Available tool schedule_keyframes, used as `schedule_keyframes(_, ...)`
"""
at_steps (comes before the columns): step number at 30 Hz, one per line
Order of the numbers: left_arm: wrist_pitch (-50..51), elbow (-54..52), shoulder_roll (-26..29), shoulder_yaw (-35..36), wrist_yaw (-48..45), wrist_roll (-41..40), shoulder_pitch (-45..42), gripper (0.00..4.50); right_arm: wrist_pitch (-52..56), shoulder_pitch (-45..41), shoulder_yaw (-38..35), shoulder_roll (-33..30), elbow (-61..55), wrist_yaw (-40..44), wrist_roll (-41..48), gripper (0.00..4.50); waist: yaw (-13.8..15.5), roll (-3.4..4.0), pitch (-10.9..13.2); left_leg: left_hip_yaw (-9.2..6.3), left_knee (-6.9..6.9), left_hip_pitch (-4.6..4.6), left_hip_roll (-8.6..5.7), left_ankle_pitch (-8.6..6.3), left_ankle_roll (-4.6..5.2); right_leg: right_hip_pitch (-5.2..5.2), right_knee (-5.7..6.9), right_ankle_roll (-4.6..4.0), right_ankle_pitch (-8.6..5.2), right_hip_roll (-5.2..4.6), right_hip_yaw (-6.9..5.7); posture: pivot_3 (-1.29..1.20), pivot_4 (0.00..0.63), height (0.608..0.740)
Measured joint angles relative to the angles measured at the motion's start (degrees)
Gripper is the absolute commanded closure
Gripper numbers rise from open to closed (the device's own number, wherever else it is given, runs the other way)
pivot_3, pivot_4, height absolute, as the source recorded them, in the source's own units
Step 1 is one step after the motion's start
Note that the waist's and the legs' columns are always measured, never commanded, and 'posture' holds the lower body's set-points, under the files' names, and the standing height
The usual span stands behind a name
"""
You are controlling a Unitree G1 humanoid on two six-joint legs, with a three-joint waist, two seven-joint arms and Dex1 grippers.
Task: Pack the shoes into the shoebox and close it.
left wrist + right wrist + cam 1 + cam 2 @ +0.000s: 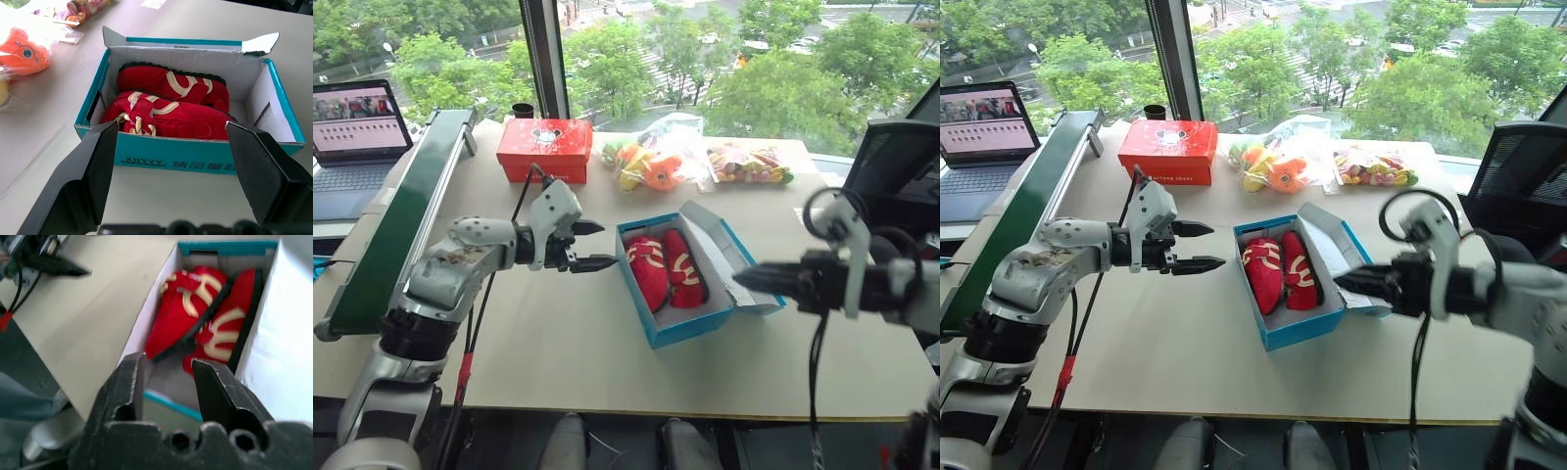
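Observation:
The blue shoebox [690, 328] sits open near the middle of the table, its lid [720, 245] leaning back on the right side. Both red shoes [651, 266] with cream laces lie side by side inside it; the left wrist view shows them [171, 112] filling the white interior. My left gripper [607, 245] hovers just left of the box, open, fingers pointing at its side with nothing between them. My right gripper [740, 277] hangs on the right of the box, its tips close to the lid's edge, open and holding nothing.
A red box [545, 147] stands at the back left, with a black cup [523, 110] behind it. Two clear bags of toys [651, 162] [749, 162] lie at the back. A green rail [401, 211] and a laptop [352, 132] border the left; a black chair [891, 166] stands at the right.

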Motion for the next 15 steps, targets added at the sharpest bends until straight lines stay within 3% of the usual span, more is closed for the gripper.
schedule_keyframes(2,0.1,1.9,0.1,0.1,-1.8,-0.1,-1.5,0.06,-2.5,8.4,1.2,3.6,0.0,-2.0,-2.8,4.5,0.1,-0.01,0.0,-0.03,0.04,0.03,0.0,0.0,0.0,0.05,0.0,0.28,-0.16,0.01,-0.03,0.0,0.15,0.739)
schedule_keyframes(4,0.0,3.6,-0.1,0.5,-2.3,0.0,-2.9,0.06,-6.9,11.1,2.2,8.9,4.1,-3.4,-5.3,4.5,0.0,-0.01,0.0,0.01,0.21,0.02,0.0,0.0,0.0,0.07,0.01,0.31,-0.17,0.0,0.03,0.0,0.15,0.739)
schedule_keyframes(6,-0.2,4.5,-0.3,0.7,-2.8,0.2,-4.7,0.06,-13.2,11.1,2.3,16.2,10.4,-4.3,-7.0,4.5,-0.3,-0.01,0.0,0.02,0.31,0.02,0.0,0.01,0.01,0.1,0.0,0.36,-0.16,-0.01,0.06,0.0,0.15,0.739)
schedule_keyframes(10,-0.4,3.8,1.6,0.8,-4.9,0.8,-5.0,0.06,-23.6,11.0,5.8,19.0,20.1,-4.7,-12.9,4.5,-0.6,0.06,0.0,0.05,0.29,0.07,0.01,0.02,0.02,0.1,0.05,0.35,-0.16,0.0,0.08,0.0,0.15,0.739)
schedule_keyframes(15,-1.4,2.9,3.1,1.1,-4.0,3.6,-5.1,0.06,-35.8,2.8,8.6,25.1,37.1,-6.8,-19.2,4.5,-1.0,0.11,0.0,0.06,0.27,0.1,0.02,0.02,0.02,0.09,0.15,0.33,-0.14,0.03,0.12,0.0,0.15,0.739)
